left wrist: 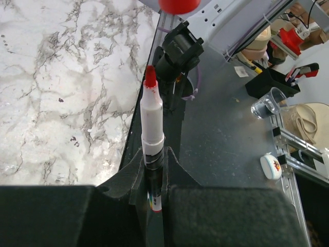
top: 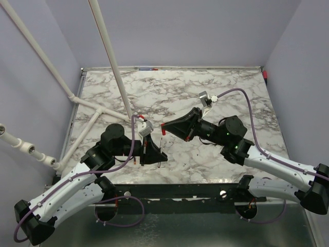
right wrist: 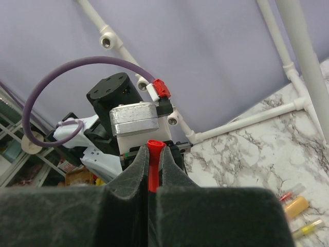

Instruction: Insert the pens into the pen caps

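Observation:
My left gripper (left wrist: pixel 154 154) is shut on a pen (left wrist: pixel 152 118) with a whitish barrel and a bare red tip; it sticks out past the fingers, over the marble. In the top view this gripper (top: pixel 162 156) points right, just below my right gripper (top: pixel 165 128). In the right wrist view the right gripper (right wrist: pixel 153 152) is shut on a red pen cap (right wrist: pixel 152 167), whose end pokes out between the fingertips towards the left wrist. The cap (top: pixel 163 131) shows red in the top view. A red pen (right wrist: pixel 287 196), an orange stubby piece (right wrist: pixel 297 206) and a yellow pen (right wrist: pixel 307 227) lie on the marble.
A white pipe frame (top: pixel 110 56) leans over the table's left half. The grey metal strip (left wrist: pixel 221 128) runs along the near edge of the marble table (top: pixel 216 87). Off the table stand a clear cup (left wrist: pixel 267 105) and a black bin (left wrist: pixel 270 82).

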